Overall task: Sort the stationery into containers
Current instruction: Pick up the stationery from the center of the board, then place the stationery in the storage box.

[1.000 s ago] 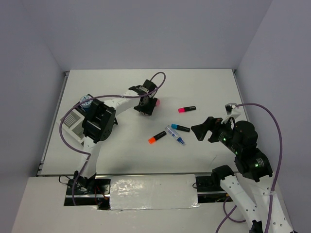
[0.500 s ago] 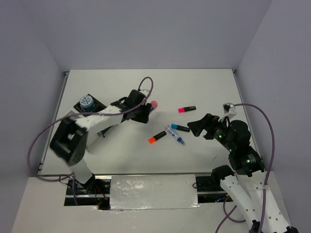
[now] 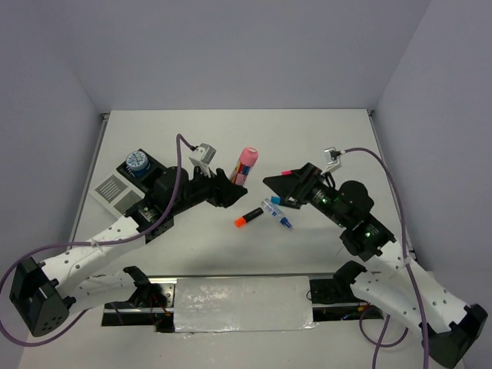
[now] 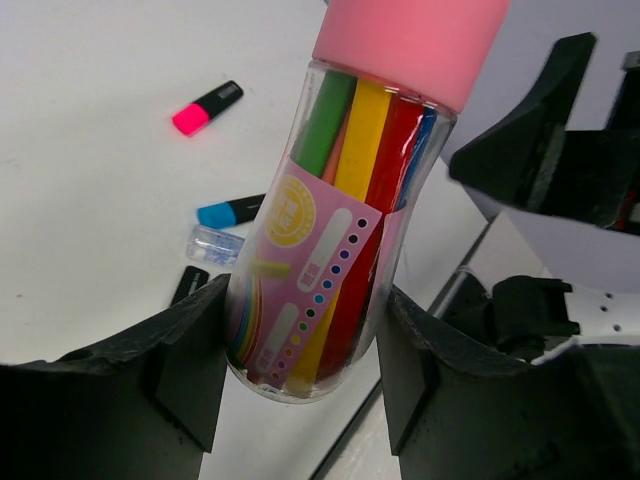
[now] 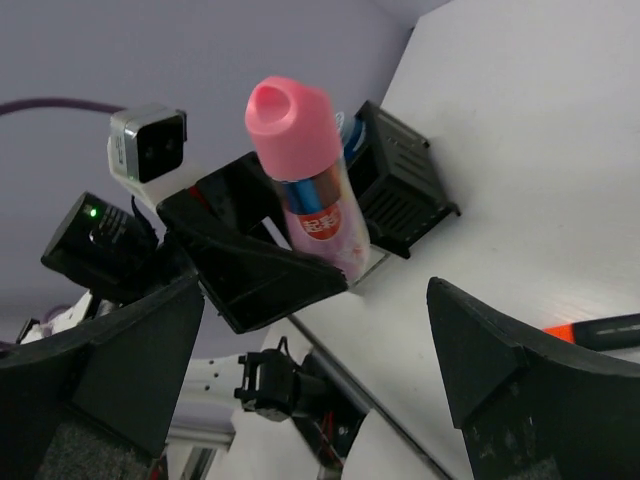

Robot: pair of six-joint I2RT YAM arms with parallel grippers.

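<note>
A clear cylinder [image 3: 244,166] with a pink cap, full of coloured sticks, is held up off the table, tilted. My left gripper [image 3: 230,187] is shut on its lower end; in the left wrist view the cylinder [image 4: 338,225] sits between both pads [image 4: 190,360]. My right gripper [image 3: 275,191] is open just right of it, nothing between its fingers. In the right wrist view the cylinder [image 5: 305,165] is ahead of that gripper [image 5: 320,390]. Orange-capped [image 3: 247,217], blue-capped [image 3: 286,203] and pink-capped [image 4: 207,107] markers lie on the table. The containers, a black box [image 3: 151,171] and a white-grey box [image 3: 114,191], stand at the left.
A blue-white roll [image 3: 137,161] sits in the black box. A clear blue pen [image 3: 277,214] lies by the blue-capped marker. Grey walls close the table on three sides. Purple cables loop over both arms.
My left arm swung back and lifted the pink-capped cylinder off the table towards the middle. My right gripper moved left and up, close to the cylinder, still open.
</note>
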